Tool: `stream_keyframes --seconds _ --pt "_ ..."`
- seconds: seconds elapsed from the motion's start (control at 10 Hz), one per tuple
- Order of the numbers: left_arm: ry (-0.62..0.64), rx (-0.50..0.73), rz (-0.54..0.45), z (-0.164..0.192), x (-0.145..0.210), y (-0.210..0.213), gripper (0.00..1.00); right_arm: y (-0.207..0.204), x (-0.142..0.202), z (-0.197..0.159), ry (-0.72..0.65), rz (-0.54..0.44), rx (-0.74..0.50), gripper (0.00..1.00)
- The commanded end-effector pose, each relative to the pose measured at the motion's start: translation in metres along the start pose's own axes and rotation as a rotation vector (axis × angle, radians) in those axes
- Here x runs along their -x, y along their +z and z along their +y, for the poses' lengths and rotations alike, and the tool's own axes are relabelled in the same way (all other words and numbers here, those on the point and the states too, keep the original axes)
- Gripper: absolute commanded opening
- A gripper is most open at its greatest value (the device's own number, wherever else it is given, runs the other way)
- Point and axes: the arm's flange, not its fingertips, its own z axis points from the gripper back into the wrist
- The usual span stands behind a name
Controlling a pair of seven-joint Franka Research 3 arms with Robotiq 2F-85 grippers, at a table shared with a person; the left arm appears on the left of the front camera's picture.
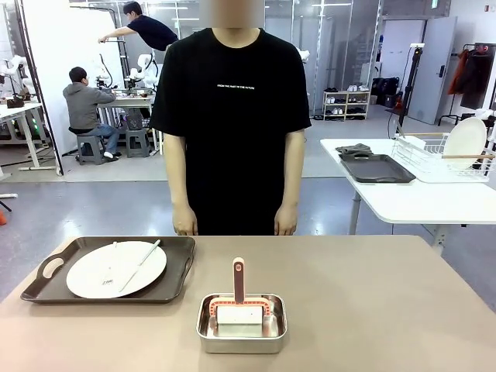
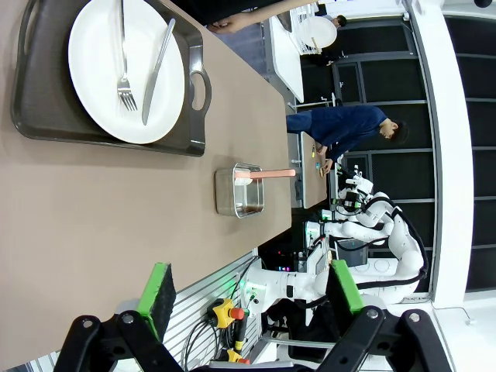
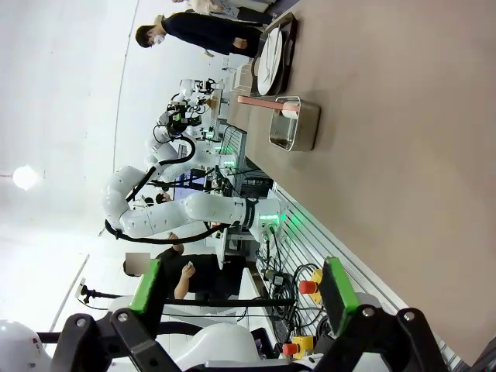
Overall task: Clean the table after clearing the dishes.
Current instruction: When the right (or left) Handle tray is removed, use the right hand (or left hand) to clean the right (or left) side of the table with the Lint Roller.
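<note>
Tan table (image 1: 372,287) bears a tray (image 1: 180,260) with plate (image 1: 89,279) — left claw (image 2: 249,283) and right claw (image 3: 240,285) gape wide, empty.

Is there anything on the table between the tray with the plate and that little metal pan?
Nothing: the stretch between the tray and the steel pan is bare table, as seen in the front and left wrist views.

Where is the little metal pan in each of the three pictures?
Front view: the metal pan sits at bottom centre, lower right of the white plate.
Left wrist view: pan near the middle, plate at top left.
Right wrist view: pan in the upper part, just right of centre.
Shared landmark: the white plate, near the pan in all three.
</note>
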Motion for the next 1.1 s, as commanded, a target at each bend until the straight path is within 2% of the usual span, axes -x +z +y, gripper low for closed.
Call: stream_keyframes --seconds 0.0,1.0 --pt "-0.003 -0.002 -0.006 -0.0009 0.0003 0.0021 1.00 0.0000 0.0002 0.0035 0.001 0.000 0.002 1.00" --pt "-0.003 -0.002 -0.006 -0.0009 0.0003 0.0021 1.00 0.0000 0.0002 0.0035 0.001 0.000 0.002 1.00"
